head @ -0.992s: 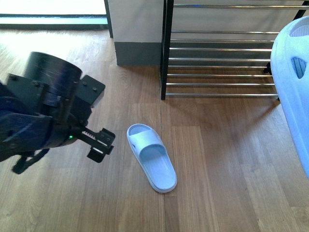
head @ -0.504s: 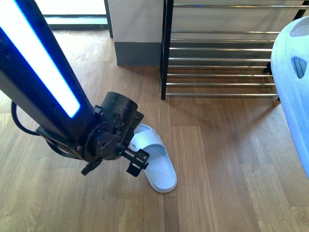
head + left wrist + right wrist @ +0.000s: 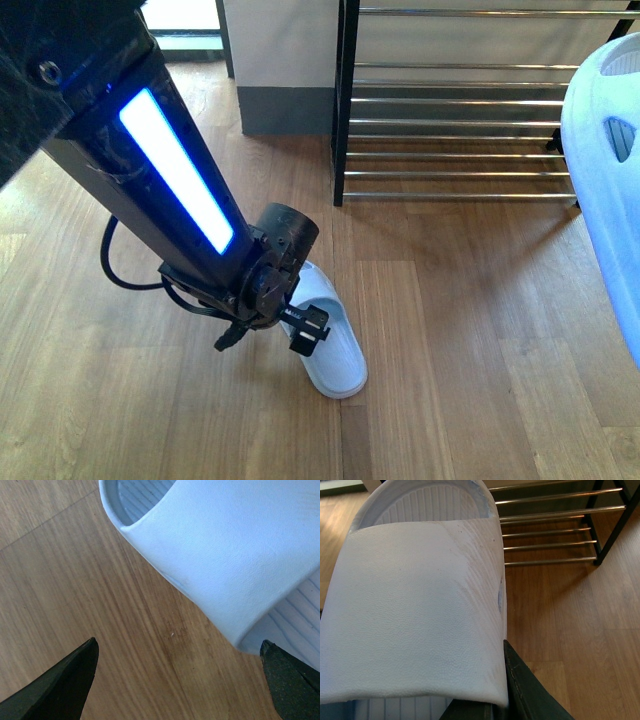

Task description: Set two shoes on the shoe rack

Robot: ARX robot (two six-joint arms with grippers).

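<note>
Hovering low over the wooden floor (image 3: 450, 330), the left gripper (image 3: 312, 336) has its jaws spread wide. One fingertip (image 3: 70, 677) is above bare boards and the other sits at the strap edge of a blue sandal (image 3: 338, 358); whether it touches the strap cannot be told. That sandal lies flat on the floor, near the shoe rack (image 3: 460, 120) but apart from it. The right gripper (image 3: 470, 711) is clamped on a second sandal (image 3: 415, 610), held up off the floor in front of the rack.

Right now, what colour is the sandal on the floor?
Pale blue sandal, clearest in the front view.
</note>
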